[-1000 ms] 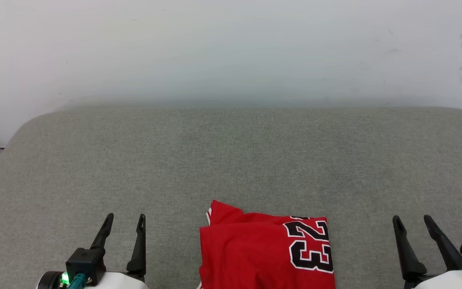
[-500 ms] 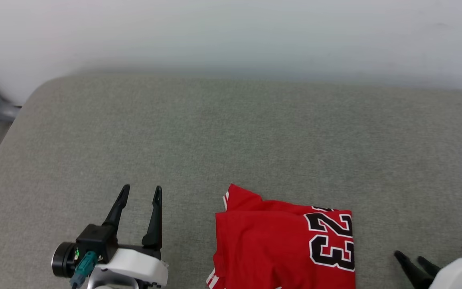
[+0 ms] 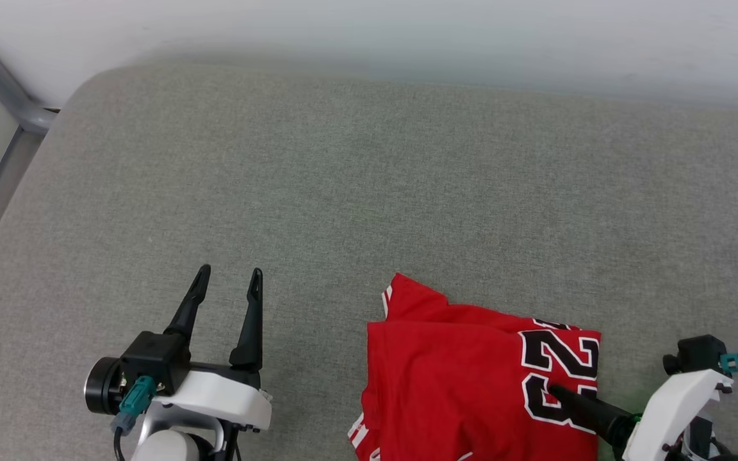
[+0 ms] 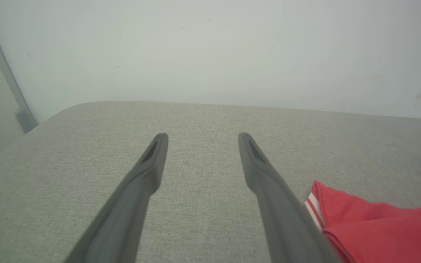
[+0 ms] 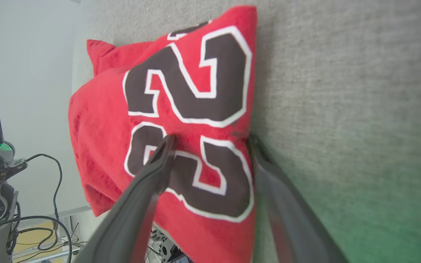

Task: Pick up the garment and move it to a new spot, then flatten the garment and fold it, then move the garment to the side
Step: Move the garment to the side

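Two sets of fingers are in view, both spread wide and gripping nothing. The garment (image 3: 452, 378), a red jersey folded into a rough block with a black, white-edged "23" on top, lies on the gray fabric surface (image 3: 343, 179) at the lower centre-right of the head view. It runs off the bottom edge, so I cannot tell its full length. The right fingers (image 5: 152, 175) are nearer: they enter from the lower right of the head view, pointing toward frame left over the "23". In the right wrist view one fingertip sits over the numeral and the other at the garment's edge where red meets gray, so that edge lies between them; whether they touch the cloth I cannot tell. The left fingers (image 3: 252, 317) point up the frame at lower left, over bare surface, well apart from the garment. I judge the coming grasp belongs to the right arm, closing across that edge.
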